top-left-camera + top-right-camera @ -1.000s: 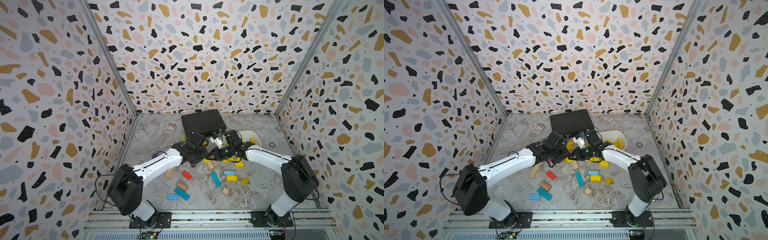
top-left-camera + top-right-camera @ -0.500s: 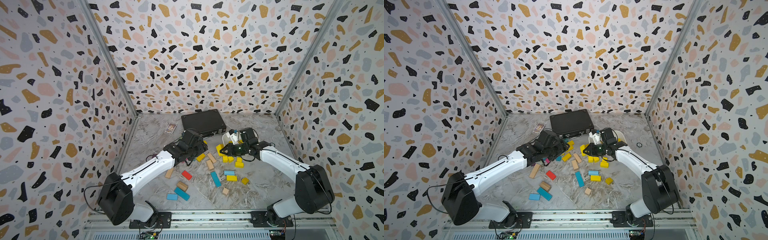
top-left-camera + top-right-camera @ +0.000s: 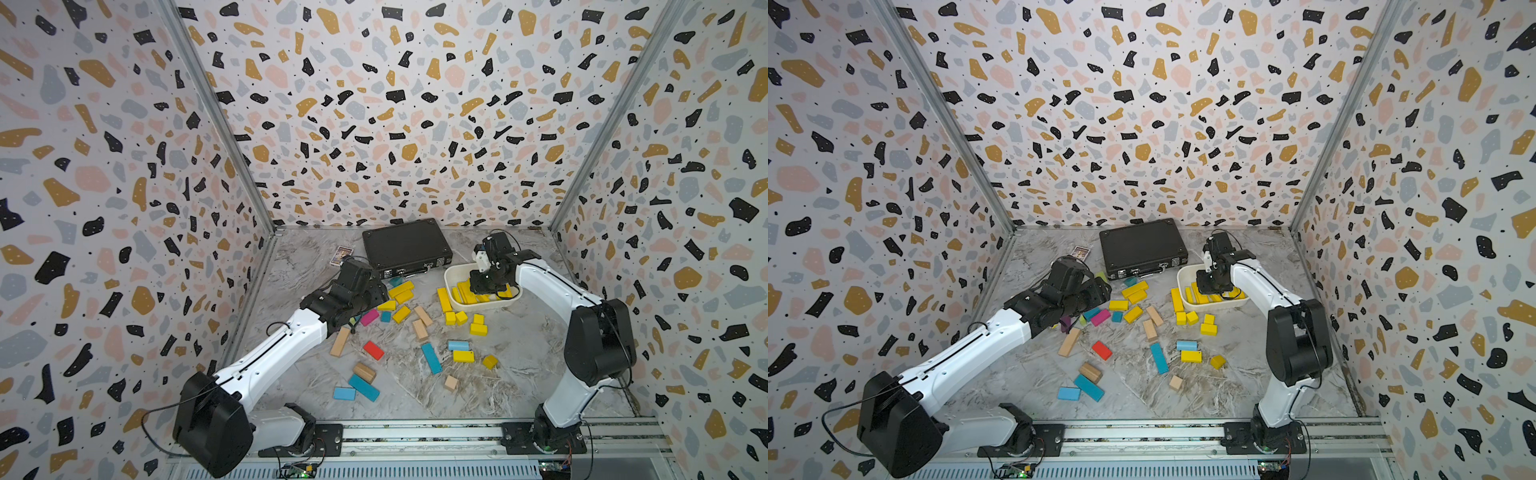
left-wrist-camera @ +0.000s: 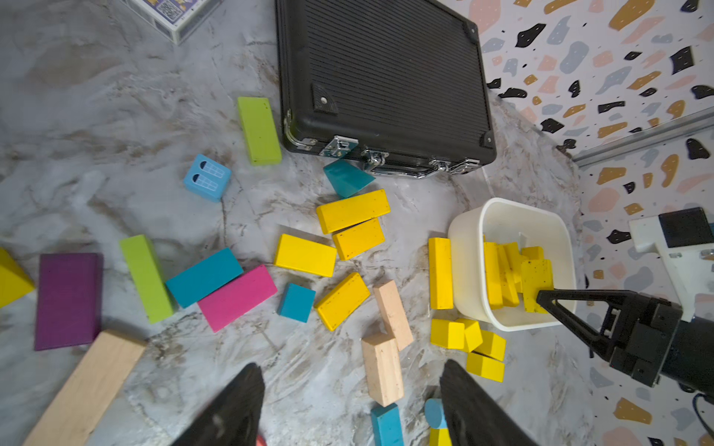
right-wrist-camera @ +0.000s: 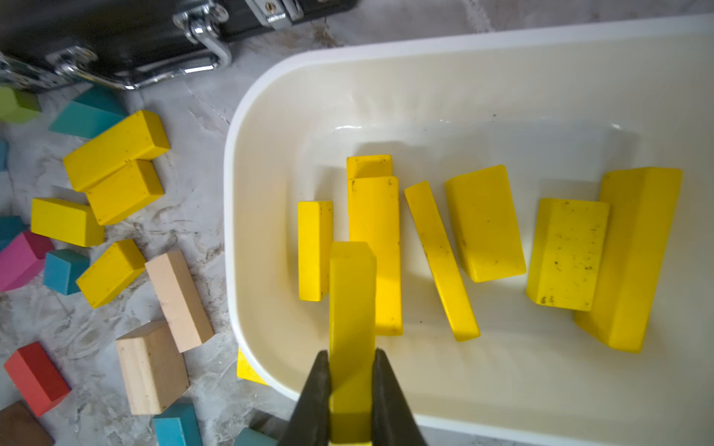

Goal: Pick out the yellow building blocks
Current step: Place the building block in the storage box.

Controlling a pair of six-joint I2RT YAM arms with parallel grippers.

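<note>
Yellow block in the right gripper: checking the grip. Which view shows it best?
Right wrist view: the yellow block is close-up, clamped in the right gripper, over the tub. Left wrist view shows it small; in both top views that gripper hides it.

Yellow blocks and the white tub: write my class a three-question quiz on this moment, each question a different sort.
1. True or false: the right gripper is shut on a yellow bar over the white tub.
2. The left gripper is: A) open and empty; B) shut on a block; C) down inside the tub.
3. Are all yellow blocks in the tub yet?
Key: 1 true; 2 A; 3 no, several lie on the table.
</note>
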